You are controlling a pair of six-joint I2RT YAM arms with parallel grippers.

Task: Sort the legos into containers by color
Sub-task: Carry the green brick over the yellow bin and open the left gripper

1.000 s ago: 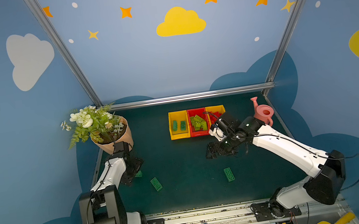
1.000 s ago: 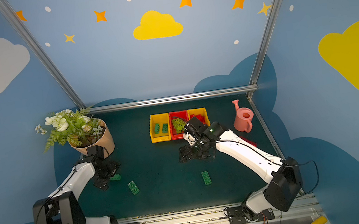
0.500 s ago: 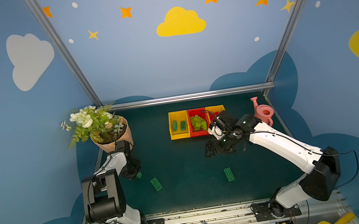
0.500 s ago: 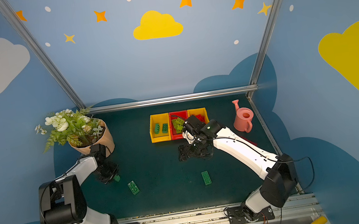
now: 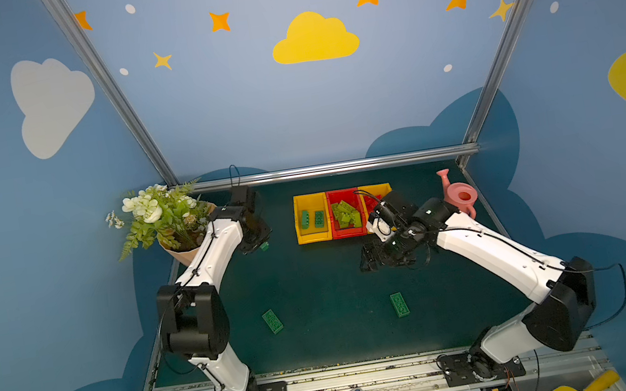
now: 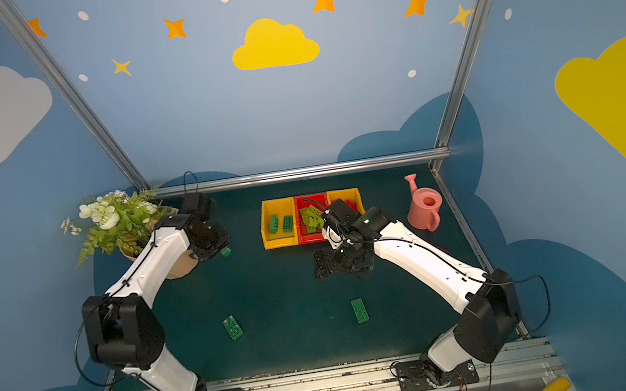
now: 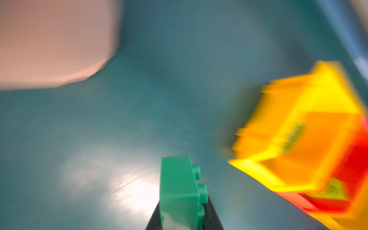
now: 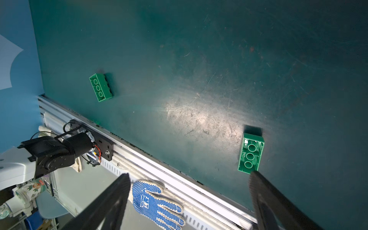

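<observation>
Teal bench [image 5: 325,342] carries, low in frame, a lower-left lego [image 5: 272,321] and a lower-right lego [image 5: 399,304], dark green, undersides up, unsorted. Mid-frame the right pincer [image 5: 369,258] hangs released, probably readied for one. Farther, the left pincer [image 5: 261,244] clenches a dark green lego [image 7: 179,189], likely bound for the left yellow bin [image 5: 313,239] holding that colour.

Started wide open. Clamped left gripper [image 5: 261,245] onto green brick [image 7: 179,189] by pot [image 5: 182,254], lifted it clear of mat [image 5: 317,288], carried it up and part-way toward bins [image 5: 314,240].
</observation>
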